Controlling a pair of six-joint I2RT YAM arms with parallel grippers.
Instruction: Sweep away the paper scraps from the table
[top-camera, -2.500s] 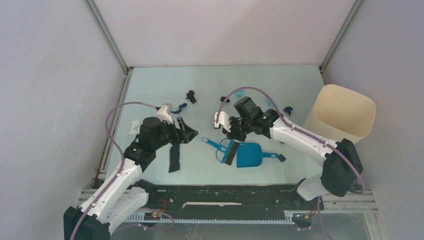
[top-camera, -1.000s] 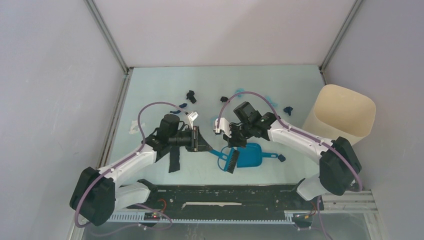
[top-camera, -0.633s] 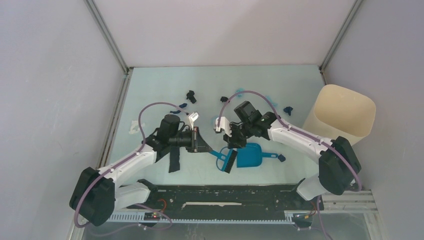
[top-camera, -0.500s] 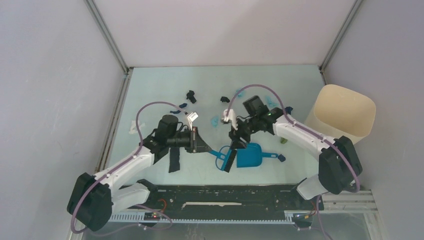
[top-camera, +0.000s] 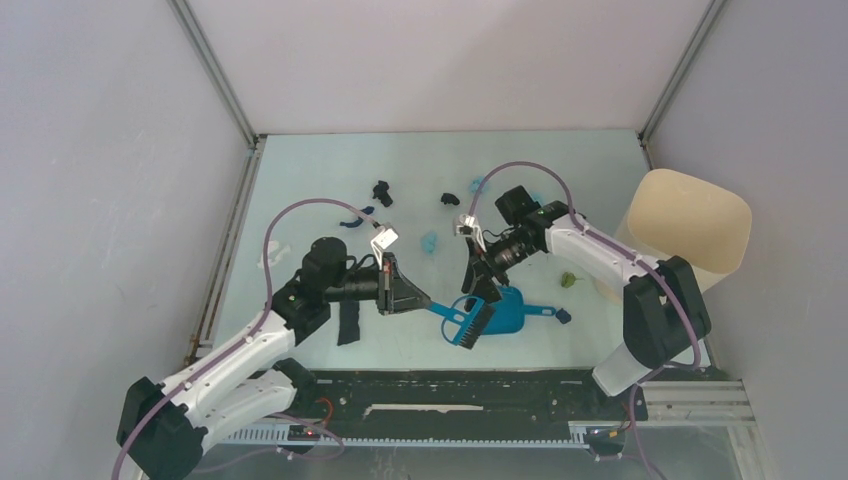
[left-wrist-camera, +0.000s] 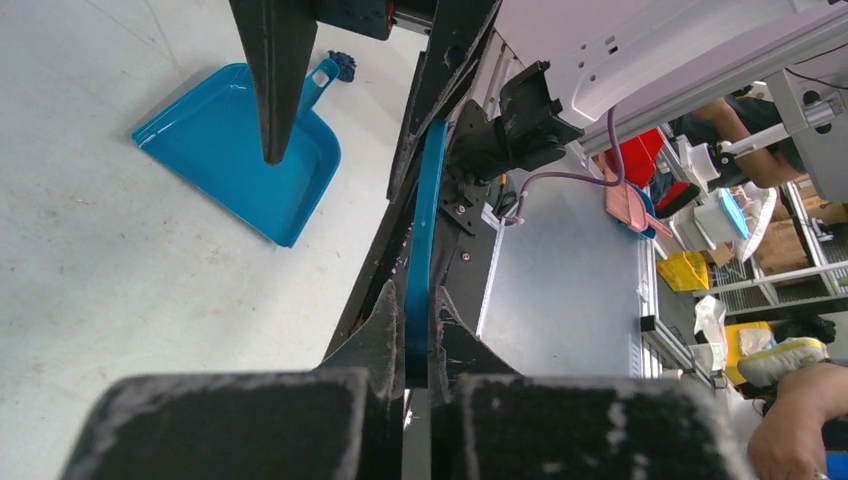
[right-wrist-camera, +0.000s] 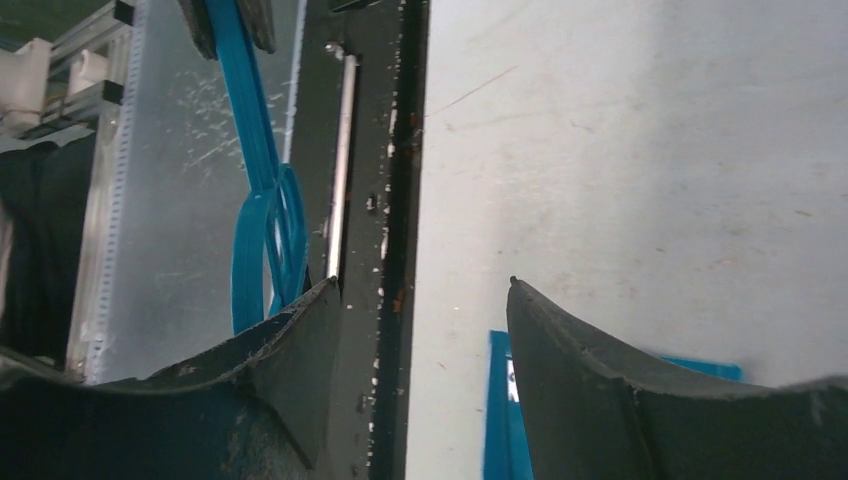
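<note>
My left gripper (top-camera: 408, 298) (left-wrist-camera: 418, 296) is shut on the handle of the blue hand brush (top-camera: 462, 320) (left-wrist-camera: 424, 200), whose bristle end sits beside the blue dustpan (top-camera: 508, 312) (left-wrist-camera: 240, 150). Just above the dustpan, my right gripper (top-camera: 481, 272) (right-wrist-camera: 420, 292) stands open with nothing between its fingers; the brush handle (right-wrist-camera: 255, 160) shows to its left. Paper scraps lie scattered on the table (top-camera: 320, 170): black lumps (top-camera: 381, 191) (top-camera: 449, 198), light blue bits (top-camera: 430, 241) (top-camera: 478, 185), a dark blue strip (top-camera: 353, 215), a green bit (top-camera: 568, 280) and a white bit (top-camera: 269, 255).
A tall beige bin (top-camera: 688, 232) stands at the table's right edge. A long black strip (top-camera: 348, 322) lies under my left arm. A dark blue scrap (top-camera: 563, 316) sits at the dustpan handle's tip. A black rail (top-camera: 450, 385) runs along the near edge.
My left gripper closed on the brush handle. My right gripper let go of the brush and opened.
</note>
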